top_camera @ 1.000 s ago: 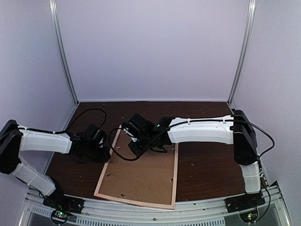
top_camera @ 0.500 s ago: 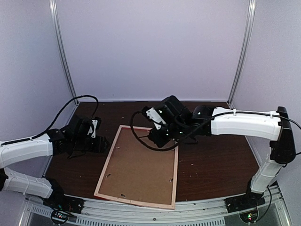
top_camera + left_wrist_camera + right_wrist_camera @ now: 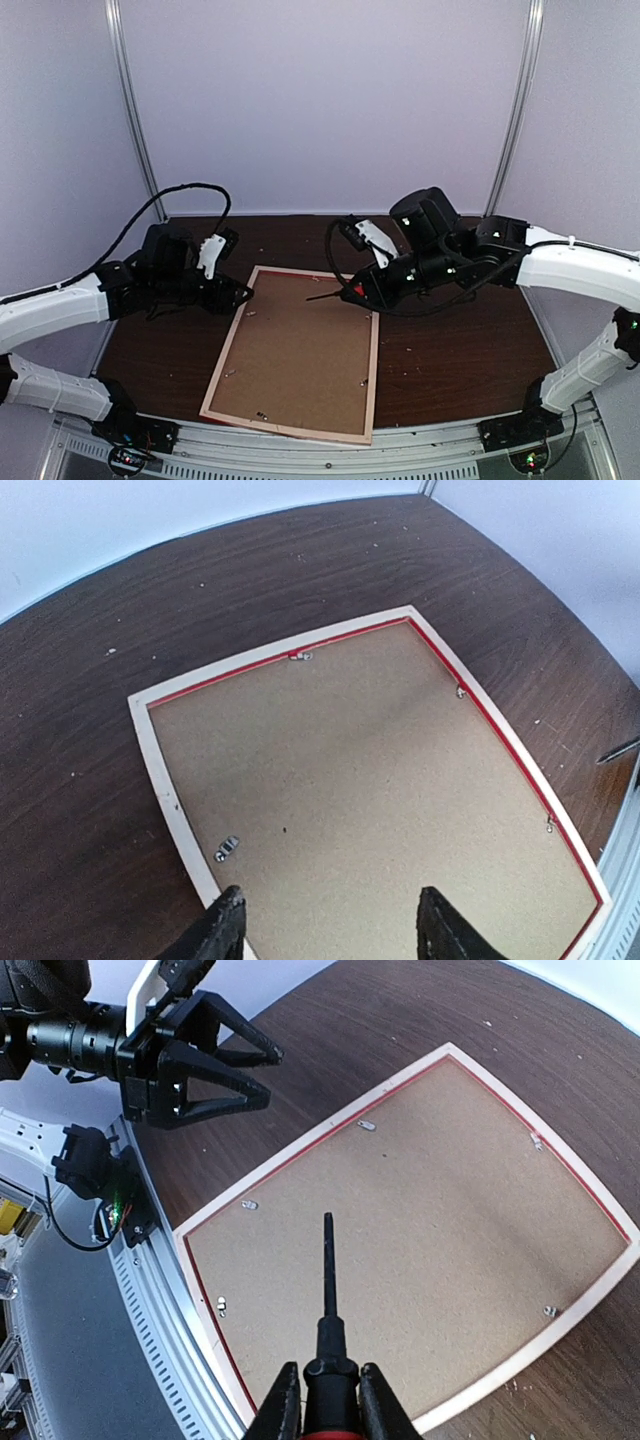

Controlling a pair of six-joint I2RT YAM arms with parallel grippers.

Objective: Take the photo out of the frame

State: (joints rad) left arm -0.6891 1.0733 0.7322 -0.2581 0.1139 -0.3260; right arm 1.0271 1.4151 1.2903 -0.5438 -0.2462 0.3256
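The frame (image 3: 373, 372) lies face down on the dark table, pale rim up with a red inner edge, also in the left wrist view (image 3: 160, 780) and the right wrist view (image 3: 540, 1328). A brown backing board (image 3: 295, 360) fills it, so the photo is hidden. My left gripper (image 3: 243, 295) hovers open and empty over the frame's far left edge (image 3: 333, 905). My right gripper (image 3: 328, 1385) is shut on a black-shafted screwdriver (image 3: 328, 1280), held above the frame's far right part (image 3: 335, 294).
Small metal clips (image 3: 227, 848) sit along the board's edges. A metal rail (image 3: 160, 1340) runs along the table's near edge. White walls close the back and sides. Black cables trail from both wrists.
Both arms rose and drew apart. The right gripper carried the screwdriver from just left of the frame's middle toward the right. The left gripper opened wider and moved toward the frame's left edge.
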